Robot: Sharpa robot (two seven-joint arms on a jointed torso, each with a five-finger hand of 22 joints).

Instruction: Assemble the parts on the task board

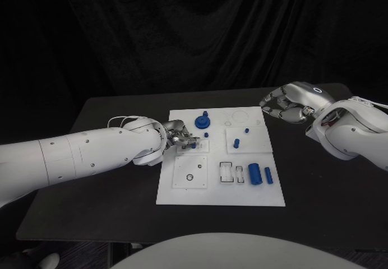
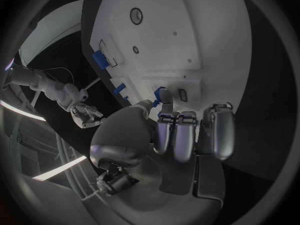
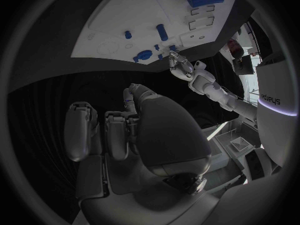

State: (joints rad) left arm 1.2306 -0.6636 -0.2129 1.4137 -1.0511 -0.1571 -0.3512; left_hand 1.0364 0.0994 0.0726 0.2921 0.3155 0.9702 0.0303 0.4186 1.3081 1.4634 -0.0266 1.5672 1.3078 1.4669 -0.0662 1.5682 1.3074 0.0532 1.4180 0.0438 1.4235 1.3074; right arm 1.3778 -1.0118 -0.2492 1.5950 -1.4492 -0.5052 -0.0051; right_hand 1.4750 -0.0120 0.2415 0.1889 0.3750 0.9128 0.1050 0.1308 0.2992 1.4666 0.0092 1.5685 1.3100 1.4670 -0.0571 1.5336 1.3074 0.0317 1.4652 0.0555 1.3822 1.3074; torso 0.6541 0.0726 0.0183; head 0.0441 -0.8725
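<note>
- Left robot hand (image 1: 179, 137): I see it over the task board's (image 1: 182, 193) left side, fingertips closed over a small blue part (image 2: 161, 93)
- Right robot hand (image 1: 285, 105): I see it above the black surface (image 1: 323, 190) just beyond the board's far right corner, fingers curled in, holding nothing
- Blue cylinders (image 1: 254, 173): lying on the board's near right area

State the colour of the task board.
White; the task board shows best in the head view.
</note>
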